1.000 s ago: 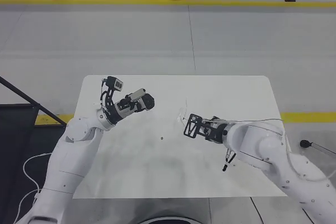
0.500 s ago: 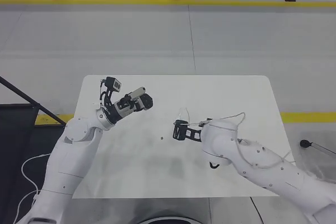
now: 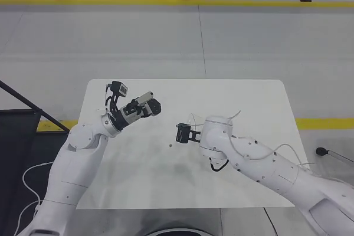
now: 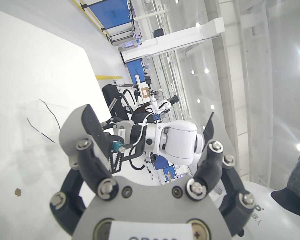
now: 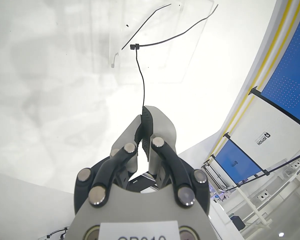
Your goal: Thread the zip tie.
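Mid-table, bare white tabletop (image 3: 248, 100) all round: right gripper (image 5: 147, 114) clamped on thin black plastic zip tie (image 5: 133, 47), strap running straight out from the jaws to its head by a clear plastic sheet (image 5: 165, 63). Farther left, left gripper (image 4: 150, 116) spread apart.

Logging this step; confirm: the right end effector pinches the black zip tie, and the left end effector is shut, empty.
The left end effector is open, not shut, per the left wrist view. It is empty, and the right end effector pinches the black zip tie.
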Motion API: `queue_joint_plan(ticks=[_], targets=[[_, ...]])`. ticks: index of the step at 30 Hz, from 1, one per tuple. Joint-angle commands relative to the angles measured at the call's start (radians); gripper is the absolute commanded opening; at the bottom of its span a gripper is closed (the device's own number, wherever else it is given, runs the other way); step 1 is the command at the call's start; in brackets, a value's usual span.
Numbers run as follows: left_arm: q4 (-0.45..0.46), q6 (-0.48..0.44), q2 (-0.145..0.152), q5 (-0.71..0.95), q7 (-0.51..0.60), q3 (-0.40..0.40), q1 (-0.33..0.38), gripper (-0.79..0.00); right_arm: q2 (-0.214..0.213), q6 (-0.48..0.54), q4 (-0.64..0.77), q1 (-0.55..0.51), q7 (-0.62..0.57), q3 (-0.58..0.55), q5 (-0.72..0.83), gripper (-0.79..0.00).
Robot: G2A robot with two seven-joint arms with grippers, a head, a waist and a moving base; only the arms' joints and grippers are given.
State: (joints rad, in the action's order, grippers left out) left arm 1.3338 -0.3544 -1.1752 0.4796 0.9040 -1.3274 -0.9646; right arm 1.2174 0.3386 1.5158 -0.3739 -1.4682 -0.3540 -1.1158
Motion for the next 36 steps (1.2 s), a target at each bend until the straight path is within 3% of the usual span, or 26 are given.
queue_joint_plan(ticks=[1,3,7,22,27,30,33,36], targets=[[0.000,0.000,0.000,0.000,0.000,0.000,0.000,0.000,0.007,0.006,-0.009,0.000,-0.002,-0.001,0.001,-0.785],[0.000,0.000,0.000,0.000,0.000,0.000,0.000,0.000,0.013,0.010,-0.017,0.000,-0.003,-0.002,0.001,-0.770],[0.000,0.000,0.000,0.000,0.000,0.000,0.000,0.000,0.022,0.014,-0.028,0.000,0.001,-0.002,-0.003,-0.656],[0.000,0.000,0.000,0.000,0.000,0.000,0.000,0.000,0.024,0.012,-0.009,0.001,-0.001,-0.028,-0.011,-0.610],[0.000,0.000,0.000,0.000,0.000,0.000,0.000,0.000,-0.010,-0.012,0.059,-0.030,0.001,-0.122,-0.020,-0.388],[0.000,0.000,0.000,0.000,0.000,0.000,0.000,0.000,-0.047,-0.034,0.129,-0.086,0.042,-0.219,-0.030,-0.197],[0.024,0.004,0.001,-0.027,-0.019,0.003,-0.012,0.000,-0.091,-0.045,0.203,-0.174,0.109,-0.346,-0.025,-0.142],[0.046,0.005,0.005,-0.125,-0.067,0.003,-0.019,0.000,-0.132,-0.048,0.272,-0.277,0.197,-0.484,-0.018,-0.037]])
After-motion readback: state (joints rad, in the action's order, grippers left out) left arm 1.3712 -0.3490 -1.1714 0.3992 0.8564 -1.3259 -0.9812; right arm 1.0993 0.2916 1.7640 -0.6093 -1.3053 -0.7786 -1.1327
